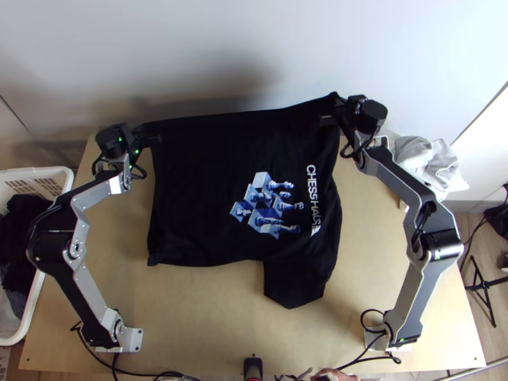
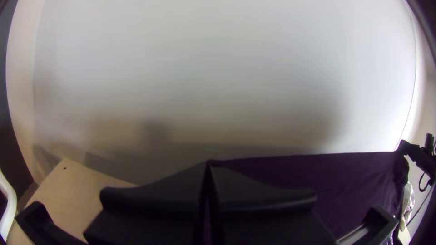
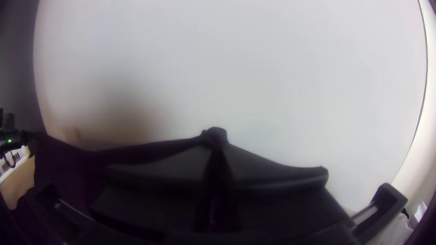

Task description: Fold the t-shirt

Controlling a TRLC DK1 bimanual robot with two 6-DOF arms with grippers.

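Over the table [image 1: 216, 317], the t-shirt [image 1: 197, 184] spans left tool [image 1: 156, 140] to right tool [image 1: 326, 120].

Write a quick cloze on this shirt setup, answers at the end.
The t-shirt's main colour is ____. The left gripper and right gripper each hold it at its ____ (near/far) edge. In the top view, the white basket stands off the table's ____ (left/right) side.
Answers: black; far; left.

High over the near edge of the table [image 1: 209, 317], the top view looks steeply down; close above its far side, both wrist views face the wall [image 1: 190, 38], sharing the t-shirt [image 1: 197, 190].
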